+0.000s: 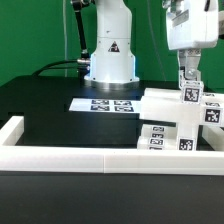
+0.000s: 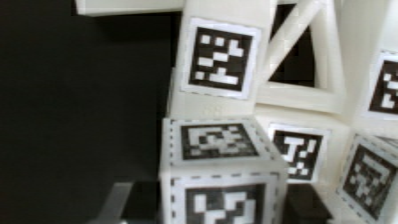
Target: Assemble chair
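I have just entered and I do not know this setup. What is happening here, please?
A robot arm is putting together a small white chair from blocky tagged pieces. Its gripper is shut on an upright post at the top of the partly built chair, which stands against the white border rail on the black table. The marker board lies flat near the arm's base.

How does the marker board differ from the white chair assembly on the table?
The marker board lies flat and thin on the black table, while the chair assembly stands up as stacked blocky pieces. The board sits free near the robot base; the chair assembly has the tool closed on its upright post. Both are white and carry black-and-white tags.
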Tool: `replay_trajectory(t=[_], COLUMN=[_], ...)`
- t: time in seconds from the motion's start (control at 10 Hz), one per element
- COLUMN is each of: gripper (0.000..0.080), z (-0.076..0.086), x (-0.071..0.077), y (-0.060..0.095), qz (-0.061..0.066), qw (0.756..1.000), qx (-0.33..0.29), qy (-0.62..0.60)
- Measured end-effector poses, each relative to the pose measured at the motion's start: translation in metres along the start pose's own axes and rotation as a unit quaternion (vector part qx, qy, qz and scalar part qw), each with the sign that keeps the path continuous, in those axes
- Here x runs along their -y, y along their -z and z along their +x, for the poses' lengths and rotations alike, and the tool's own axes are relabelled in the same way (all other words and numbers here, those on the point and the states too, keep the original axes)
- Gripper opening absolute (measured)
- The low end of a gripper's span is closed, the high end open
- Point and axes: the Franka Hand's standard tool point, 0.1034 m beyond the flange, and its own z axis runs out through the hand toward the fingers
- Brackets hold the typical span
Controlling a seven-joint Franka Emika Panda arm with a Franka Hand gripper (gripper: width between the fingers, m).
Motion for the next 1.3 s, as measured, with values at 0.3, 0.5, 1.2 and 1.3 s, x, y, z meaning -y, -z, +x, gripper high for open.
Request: replay_trajectory(t=[0.3,0.5,1.2,1.3], gripper=[0.0486,0.0642,0.0648,0.0648], z=[0.0,-0.005,-0.012,-0.012], x=[-0.001,-0.002,-0.006,-0.006], y=[-0.001,-0.001,-0.004,-0.005], qz=[-0.002,-0.003,-0.005,-0.006], qw=[0.999,0.995,0.907,0.895], qx=[-0.001,0.0,-0.004,-0.004], qy=[0.035,0.096,0.421,0.446])
